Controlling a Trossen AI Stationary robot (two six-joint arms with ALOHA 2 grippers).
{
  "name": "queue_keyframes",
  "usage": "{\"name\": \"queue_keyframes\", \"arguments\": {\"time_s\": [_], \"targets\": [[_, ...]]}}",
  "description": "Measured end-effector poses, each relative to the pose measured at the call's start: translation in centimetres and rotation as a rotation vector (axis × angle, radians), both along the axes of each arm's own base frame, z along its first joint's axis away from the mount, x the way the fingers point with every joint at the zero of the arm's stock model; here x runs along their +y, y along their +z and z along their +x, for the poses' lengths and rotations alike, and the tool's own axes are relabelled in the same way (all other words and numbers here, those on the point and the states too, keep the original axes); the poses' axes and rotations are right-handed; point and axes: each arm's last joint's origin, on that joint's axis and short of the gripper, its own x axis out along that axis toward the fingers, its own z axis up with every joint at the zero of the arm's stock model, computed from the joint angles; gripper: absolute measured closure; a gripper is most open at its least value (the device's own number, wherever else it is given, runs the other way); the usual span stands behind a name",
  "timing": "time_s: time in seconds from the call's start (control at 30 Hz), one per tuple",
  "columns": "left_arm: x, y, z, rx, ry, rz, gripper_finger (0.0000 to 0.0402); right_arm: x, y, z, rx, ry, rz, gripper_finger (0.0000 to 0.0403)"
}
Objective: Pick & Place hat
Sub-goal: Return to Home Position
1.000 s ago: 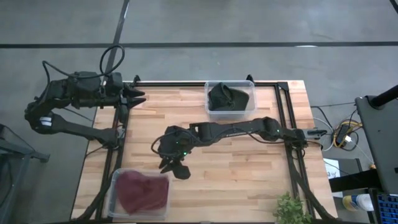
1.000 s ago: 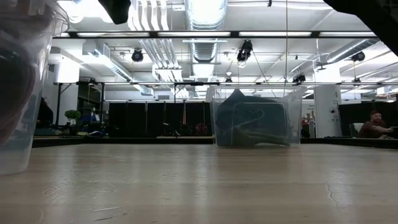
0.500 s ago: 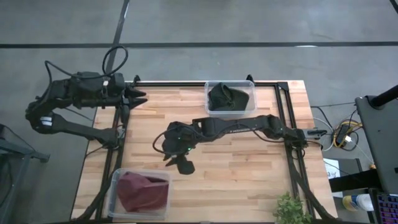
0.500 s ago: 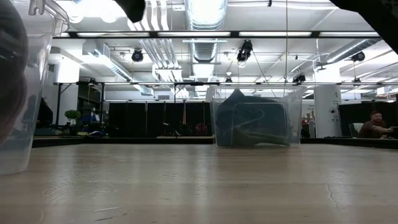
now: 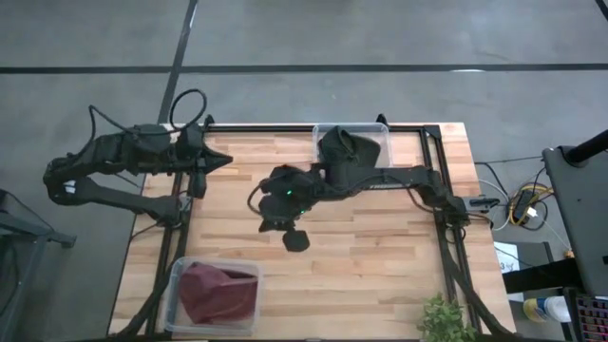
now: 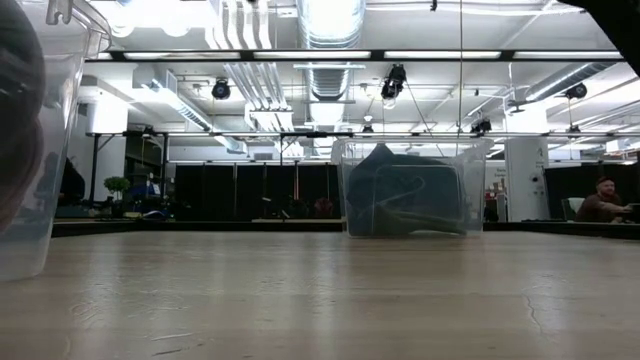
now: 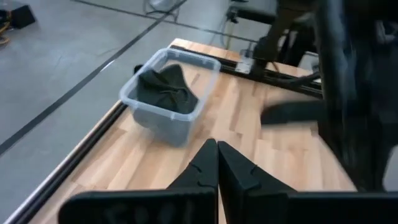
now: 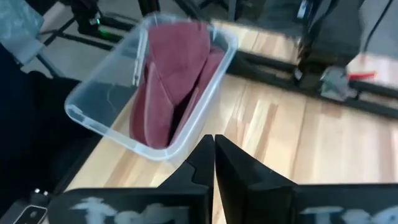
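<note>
A maroon hat [image 5: 218, 293] lies in a clear bin [image 5: 179, 275] at the table's near left corner. It also shows in the right wrist view as the maroon hat [image 8: 174, 81]. A dark hat [image 5: 348, 148] lies in a second clear bin [image 5: 382, 163] at the far edge; the left wrist view shows this dark hat [image 7: 165, 87] too. My right gripper [image 5: 296, 239] hangs shut over the table's middle, with nothing in it. My left gripper [image 5: 226, 161] is shut and holds nothing at the table's far left.
A black frame rail [image 5: 285, 127] runs along the table's far edge and down both sides. A green plant [image 5: 442, 321] stands at the near right corner. In the low view, the bin with the dark hat [image 6: 405, 190] stands at the back and the other bin [image 6: 30, 150] at the left.
My right gripper has drawn away from the bin with the maroon hat, toward the table's middle and right, and has shut. My left gripper has shut and moved a little toward the table's right. Both hats stay in their bins.
</note>
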Motion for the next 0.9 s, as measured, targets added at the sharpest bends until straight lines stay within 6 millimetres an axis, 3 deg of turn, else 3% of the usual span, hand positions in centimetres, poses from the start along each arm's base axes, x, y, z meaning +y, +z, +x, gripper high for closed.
{"name": "queue_keyframes", "arguments": {"time_s": [0.13, 0.37, 0.5, 0.7, 0.9], "targets": [[-0.5, -1.2, -0.9, -0.059, -0.046, 0.000, 0.0401, -0.2, 2.1, -1.6, -0.051, 0.013, -0.014, 0.0394], [-1.3, -3.7, -2.3, -0.207, -0.134, -0.004, 0.0401, -0.8, 2.5, -4.9, -0.131, -0.001, 0.004, 0.0394], [-1.5, -5.1, -2.8, -0.215, -0.152, -0.005, 0.0401, -1.1, 2.2, -8.5, -0.260, -0.017, 0.029, 0.0394], [-1.4, -6.3, -3.2, -0.227, -0.136, 0.008, 0.0401, -1.8, 0.1, -15.1, -0.411, -0.049, 0.012, 0.0394], [-1.4, -7.6, -2.8, -0.259, -0.139, 0.093, 0.0401, -3.0, -2.4, -21.3, -0.528, -0.269, -0.087, 0.0394]]}}
